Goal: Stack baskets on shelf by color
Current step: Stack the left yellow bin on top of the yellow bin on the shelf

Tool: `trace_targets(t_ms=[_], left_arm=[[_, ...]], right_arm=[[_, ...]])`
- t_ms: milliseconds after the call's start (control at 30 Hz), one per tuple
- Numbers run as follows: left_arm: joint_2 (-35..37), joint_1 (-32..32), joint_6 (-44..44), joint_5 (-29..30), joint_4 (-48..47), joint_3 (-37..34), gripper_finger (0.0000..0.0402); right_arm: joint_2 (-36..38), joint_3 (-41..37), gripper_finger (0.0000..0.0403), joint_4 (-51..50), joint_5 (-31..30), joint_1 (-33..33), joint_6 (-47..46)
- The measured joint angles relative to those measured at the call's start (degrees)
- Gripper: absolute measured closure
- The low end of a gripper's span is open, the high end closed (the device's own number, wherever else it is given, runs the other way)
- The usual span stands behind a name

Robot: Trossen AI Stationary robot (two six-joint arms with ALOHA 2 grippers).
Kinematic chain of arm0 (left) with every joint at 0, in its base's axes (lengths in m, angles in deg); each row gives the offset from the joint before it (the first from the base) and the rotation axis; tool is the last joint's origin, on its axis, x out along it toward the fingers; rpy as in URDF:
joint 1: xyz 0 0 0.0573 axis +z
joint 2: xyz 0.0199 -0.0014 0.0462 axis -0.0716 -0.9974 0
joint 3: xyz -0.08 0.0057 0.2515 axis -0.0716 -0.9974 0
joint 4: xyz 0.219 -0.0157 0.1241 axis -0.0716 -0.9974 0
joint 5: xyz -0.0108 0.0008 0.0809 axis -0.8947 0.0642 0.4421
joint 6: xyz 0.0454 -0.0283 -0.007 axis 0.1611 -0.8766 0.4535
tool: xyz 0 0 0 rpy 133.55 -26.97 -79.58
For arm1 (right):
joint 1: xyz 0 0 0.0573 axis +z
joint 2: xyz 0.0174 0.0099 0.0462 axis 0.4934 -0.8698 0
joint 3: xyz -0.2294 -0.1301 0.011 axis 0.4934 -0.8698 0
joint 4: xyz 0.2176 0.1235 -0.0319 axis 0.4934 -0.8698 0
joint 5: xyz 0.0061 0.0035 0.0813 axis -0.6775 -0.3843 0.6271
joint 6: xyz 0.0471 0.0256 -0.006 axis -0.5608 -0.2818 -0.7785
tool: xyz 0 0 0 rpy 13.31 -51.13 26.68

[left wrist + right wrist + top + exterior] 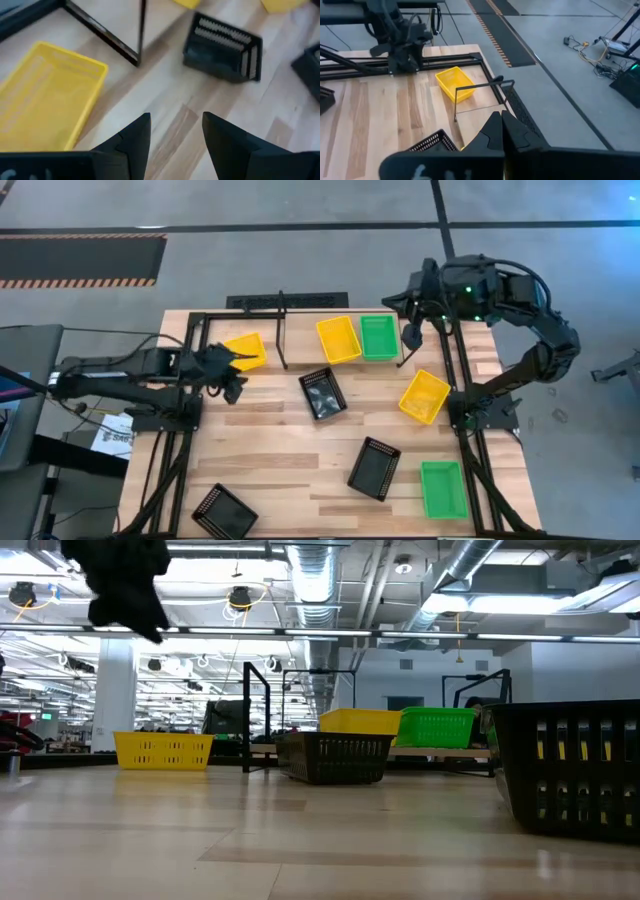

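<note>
Left gripper [228, 377], jaws apart and empty, hovers beside the yellow basket [246, 351]; it should straddle one rim squarely. Right gripper [501, 131] waits closed.

Light-wood table [290, 450] carries loose baskets: yellow ones at back left [247, 350] and right [424, 396], three black [323, 392] [374, 468] [224, 513], one green [443, 489]. Yellow [338, 339] and green [379, 337] sit on the shelf [440, 752].
</note>
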Motion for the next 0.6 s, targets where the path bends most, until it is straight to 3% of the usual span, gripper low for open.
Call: trace_targets(t_ms=[267,433,600], left_arm=[[-2.25,2.68,7.01,-0.12,2.09,-6.56,0.0235],[-11.09,7.08,8.92,3.49,2.13,-4.52,0.0235],[-22.96,13.05,13.85,-1.53,0.16,1.17,0.0235]], right_arm=[[-1.39,-0.02,0.0401,0.16,0.16,0.00,-1.09],[-2.15,0.00,0.0399,0.32,0.18,0.00,-1.96],[-2.18,-0.02,0.0401,0.60,0.48,0.00,-2.48]])
